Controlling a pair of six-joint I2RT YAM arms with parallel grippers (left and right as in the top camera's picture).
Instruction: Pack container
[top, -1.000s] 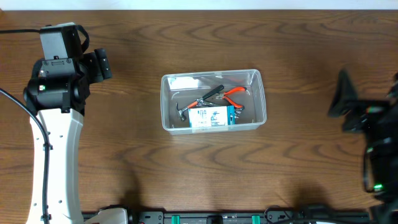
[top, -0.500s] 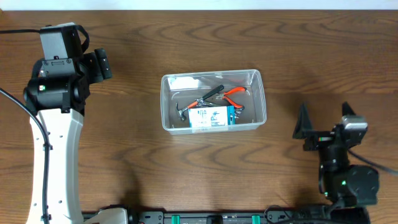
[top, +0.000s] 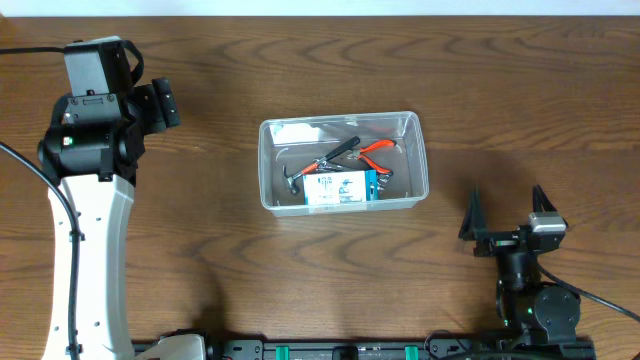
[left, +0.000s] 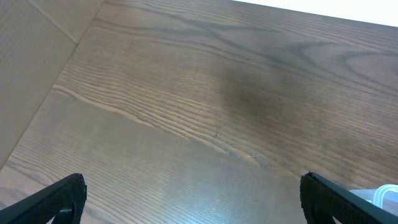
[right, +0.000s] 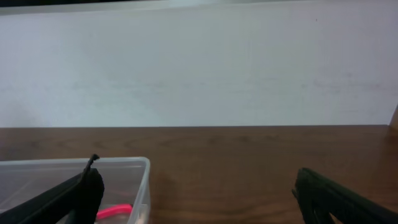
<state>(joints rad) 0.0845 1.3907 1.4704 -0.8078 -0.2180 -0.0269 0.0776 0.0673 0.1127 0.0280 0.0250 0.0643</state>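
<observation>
Both wide apart, empty — left end effector (left: 193, 193), right end effector (top: 505, 202) — away from container (top: 265, 165)

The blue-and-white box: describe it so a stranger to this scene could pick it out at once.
Near the middle of the wooden table sits a clear plastic container. The box lies inside it, along the wall nearest the robot. It alone is a flat white carton with a blue end; its neighbours are slim hand tools.

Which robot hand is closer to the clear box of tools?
Right. The right gripper is just off the near-right corner of the container; the left gripper is farther, past its far-left side.
</observation>
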